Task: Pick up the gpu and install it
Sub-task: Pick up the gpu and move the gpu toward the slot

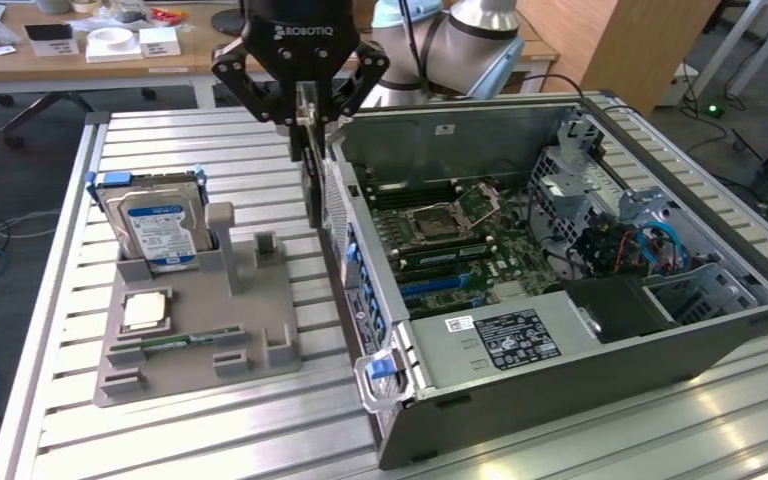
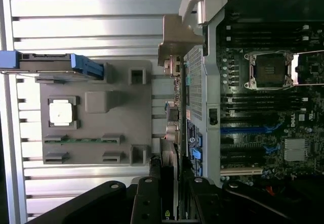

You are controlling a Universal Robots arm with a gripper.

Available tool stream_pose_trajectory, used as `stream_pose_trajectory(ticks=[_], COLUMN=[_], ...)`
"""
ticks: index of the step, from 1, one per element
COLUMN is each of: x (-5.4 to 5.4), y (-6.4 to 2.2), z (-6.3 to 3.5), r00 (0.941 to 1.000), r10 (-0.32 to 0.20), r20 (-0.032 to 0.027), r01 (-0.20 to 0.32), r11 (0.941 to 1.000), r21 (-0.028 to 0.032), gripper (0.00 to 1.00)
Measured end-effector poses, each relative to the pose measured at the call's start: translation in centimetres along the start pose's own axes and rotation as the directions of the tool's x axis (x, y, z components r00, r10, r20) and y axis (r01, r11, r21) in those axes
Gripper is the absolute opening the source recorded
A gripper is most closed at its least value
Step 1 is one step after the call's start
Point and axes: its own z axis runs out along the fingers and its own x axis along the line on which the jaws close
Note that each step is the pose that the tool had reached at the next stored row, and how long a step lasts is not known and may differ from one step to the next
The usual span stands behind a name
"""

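A ribbed aluminium table (image 1: 117, 440) is seen carrying a matte grey moulded holder (image 1: 184, 372) and an open sheet-metal computer case (image 1: 598, 370). Just outside the case's perforated rear wall, the gpu (image 1: 312, 190) (a thin, rigid card seen edge-on, hanging upright) is held with the fingers of the gripper (image 1: 307, 122) clamped on its upper edge. Since only a narrow strip of smooth, flat board is gripped, the card could be tilted or slipped if its lower edge is caught on the wall's hard rim or brought down askew onto the motherboard (image 1: 458, 235), whose delicate slots and bare socket could be scraped.
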Motion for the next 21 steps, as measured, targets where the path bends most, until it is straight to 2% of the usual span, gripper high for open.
stream_pose_trajectory(ticks=[21], x=[-8.1], y=[0.41], z=[0.18], r00=[1.0000], r10=[0.000], r20=[-0.0001], r01=[0.000], r11=[1.0000], r21=[0.0000], gripper=[0.26])
